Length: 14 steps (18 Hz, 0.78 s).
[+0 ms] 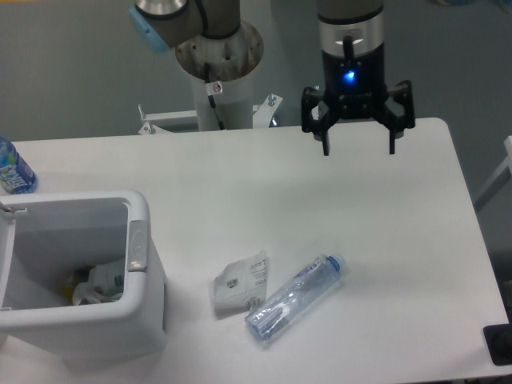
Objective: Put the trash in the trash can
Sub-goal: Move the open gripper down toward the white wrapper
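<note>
**Pincer high and spread, trash on the surface**

I see my pincer [358, 149] hanging over the far side of the white surface [240, 176], fingers spread wide and holding nothing. Well apart from it, near the front edge, the white wrinkly packet [238, 282] lies flat, with the clear bottle [294, 297] just beside it on a diagonal, pale blue cap pointing away from me. The trash can [138, 312] stands at the front left, open, with some rubbish inside. A blue-labelled bottle [12, 168] sits at the left edge.
</note>
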Motion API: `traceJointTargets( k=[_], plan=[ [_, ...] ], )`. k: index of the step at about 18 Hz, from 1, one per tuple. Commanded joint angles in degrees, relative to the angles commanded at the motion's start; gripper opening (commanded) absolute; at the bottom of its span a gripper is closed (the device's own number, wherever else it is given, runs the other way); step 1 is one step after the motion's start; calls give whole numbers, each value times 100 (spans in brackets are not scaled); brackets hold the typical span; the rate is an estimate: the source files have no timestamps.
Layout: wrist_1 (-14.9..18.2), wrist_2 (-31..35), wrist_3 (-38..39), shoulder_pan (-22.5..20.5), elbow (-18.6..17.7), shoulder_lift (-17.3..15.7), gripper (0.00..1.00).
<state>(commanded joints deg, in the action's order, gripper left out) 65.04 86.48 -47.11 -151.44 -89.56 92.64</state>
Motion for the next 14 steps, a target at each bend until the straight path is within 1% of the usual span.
traceJointTargets(
  k=[4,6,8,11,12,13,14],
  plan=[
    [-9,0,-27,0,-71,0,100],
    [-87,9,44,53,-88,26,100],
    [-377,0,35,61,-202,88,100],
    [-1000,9,271,62,-684,35,100],
    [-1141,0,333,96,-808,35,100],
    [-1230,9,316,218,-870,61,100],
    [-1248,52,299,376,-914,105,100]
  ],
)
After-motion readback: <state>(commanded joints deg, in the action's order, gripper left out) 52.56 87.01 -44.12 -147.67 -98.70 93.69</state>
